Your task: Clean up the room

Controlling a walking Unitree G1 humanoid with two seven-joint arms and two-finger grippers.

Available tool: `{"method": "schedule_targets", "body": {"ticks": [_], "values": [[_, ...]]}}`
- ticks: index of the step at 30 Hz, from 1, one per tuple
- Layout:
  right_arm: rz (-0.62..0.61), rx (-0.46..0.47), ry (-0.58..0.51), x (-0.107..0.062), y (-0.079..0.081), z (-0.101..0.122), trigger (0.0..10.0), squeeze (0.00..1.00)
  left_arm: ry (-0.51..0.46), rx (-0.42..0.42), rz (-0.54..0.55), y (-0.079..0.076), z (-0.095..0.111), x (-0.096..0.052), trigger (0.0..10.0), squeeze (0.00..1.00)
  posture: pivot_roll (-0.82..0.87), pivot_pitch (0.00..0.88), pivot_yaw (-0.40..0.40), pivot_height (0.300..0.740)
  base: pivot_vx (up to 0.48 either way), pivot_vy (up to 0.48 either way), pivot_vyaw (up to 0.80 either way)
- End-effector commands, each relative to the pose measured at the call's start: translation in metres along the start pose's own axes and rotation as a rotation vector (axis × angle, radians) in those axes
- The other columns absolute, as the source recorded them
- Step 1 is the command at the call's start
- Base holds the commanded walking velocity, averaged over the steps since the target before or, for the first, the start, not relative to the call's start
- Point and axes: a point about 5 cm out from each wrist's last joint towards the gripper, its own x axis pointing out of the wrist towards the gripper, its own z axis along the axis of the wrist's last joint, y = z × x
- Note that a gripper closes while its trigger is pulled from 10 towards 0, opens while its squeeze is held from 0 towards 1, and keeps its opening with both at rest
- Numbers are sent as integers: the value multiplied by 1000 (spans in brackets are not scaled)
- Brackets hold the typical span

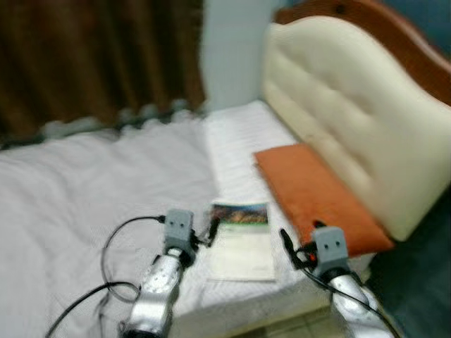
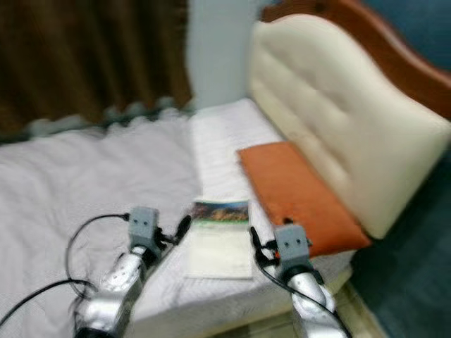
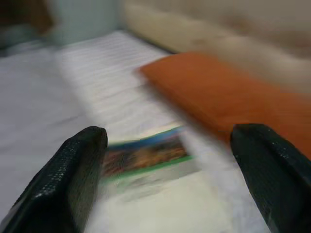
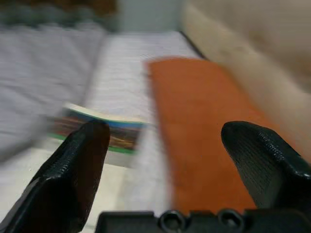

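The book lies flat on the near right part of the bed, just left of the orange cushion that leans at the cream headboard. The left claw and the right claw hover on either side of it, fingers apart and holding nothing. I judge the tidying has hardly begun: the book still needs to be picked up and put away.

Silver arms, black cables, black-fingered left claw.
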Motion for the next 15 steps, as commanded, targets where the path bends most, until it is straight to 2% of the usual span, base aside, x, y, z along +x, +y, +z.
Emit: {"method": "schedule_targets", "body": {"ticks": [1,7,10,12,13,15], "values": [[37,17,-22,3,13,5,10000,0,13,5,43,14,-2,-4,10000,0,-115,49,64,740,454,0,0],[73,20,2,1,18,-1,10000,0,17,4,35,11,-4,-7,10000,0,-111,60,62,740,454,0,0],[178,95,105,4,34,-12,10000,0,37,3,49,11,-8,-11,10000,0,-98,88,67,740,456,0,0],[210,106,146,5,39,-18,10000,0,43,14,48,12,-9,-12,10000,0,-93,99,69,740,0,0,0],[228,109,165,3,43,-20,10000,0,40,23,46,12,-8,-15,10000,0,-79,136,73,740,0,0,0],[252,222,275,8,57,-37,10000,0,48,104,19,23,-2,-28,10000,0,5,290,86,740,0,0,0]]}}
